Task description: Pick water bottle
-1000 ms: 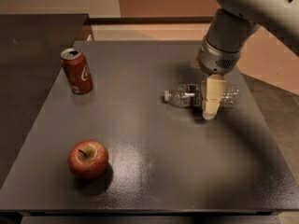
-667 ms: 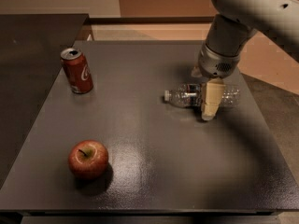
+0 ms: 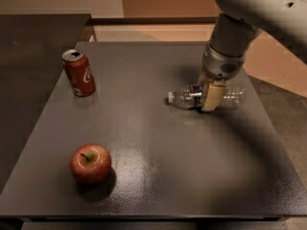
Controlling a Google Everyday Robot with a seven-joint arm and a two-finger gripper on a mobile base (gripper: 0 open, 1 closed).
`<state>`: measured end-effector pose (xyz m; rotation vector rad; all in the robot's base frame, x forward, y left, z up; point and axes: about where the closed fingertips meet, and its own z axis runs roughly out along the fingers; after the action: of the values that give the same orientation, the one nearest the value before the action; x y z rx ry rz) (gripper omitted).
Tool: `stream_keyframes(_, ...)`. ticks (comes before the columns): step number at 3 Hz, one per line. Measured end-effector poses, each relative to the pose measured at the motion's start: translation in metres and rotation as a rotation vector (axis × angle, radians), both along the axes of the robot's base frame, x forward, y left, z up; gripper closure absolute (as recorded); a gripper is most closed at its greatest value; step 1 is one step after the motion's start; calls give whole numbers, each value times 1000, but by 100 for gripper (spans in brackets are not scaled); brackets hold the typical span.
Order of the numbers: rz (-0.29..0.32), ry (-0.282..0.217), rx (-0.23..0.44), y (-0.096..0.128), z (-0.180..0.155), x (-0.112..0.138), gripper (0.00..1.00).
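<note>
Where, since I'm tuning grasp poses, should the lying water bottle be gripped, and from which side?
Grip the water bottle at its label band, mid-length, coming from above. It lies on its side on the table, cap pointing left, so closing across its narrow round body works. The gripper sits over that spot.

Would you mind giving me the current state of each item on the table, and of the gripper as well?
water bottle: lying on its side, white cap on and pointing left, not lifted.
soda can: standing upright, far left, apart from the rest.
apple: whole, resting stem-up, near left.
gripper: down at the water bottle's middle, over the label band.
</note>
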<state>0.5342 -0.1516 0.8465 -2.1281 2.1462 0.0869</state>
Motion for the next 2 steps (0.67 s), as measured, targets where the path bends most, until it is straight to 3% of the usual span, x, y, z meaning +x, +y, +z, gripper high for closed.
stream_keyframes(1, 3, -13, 16, 5, 19, 2, 86)
stream_keyframes(2, 13, -46, 57, 14, 52, 2, 100)
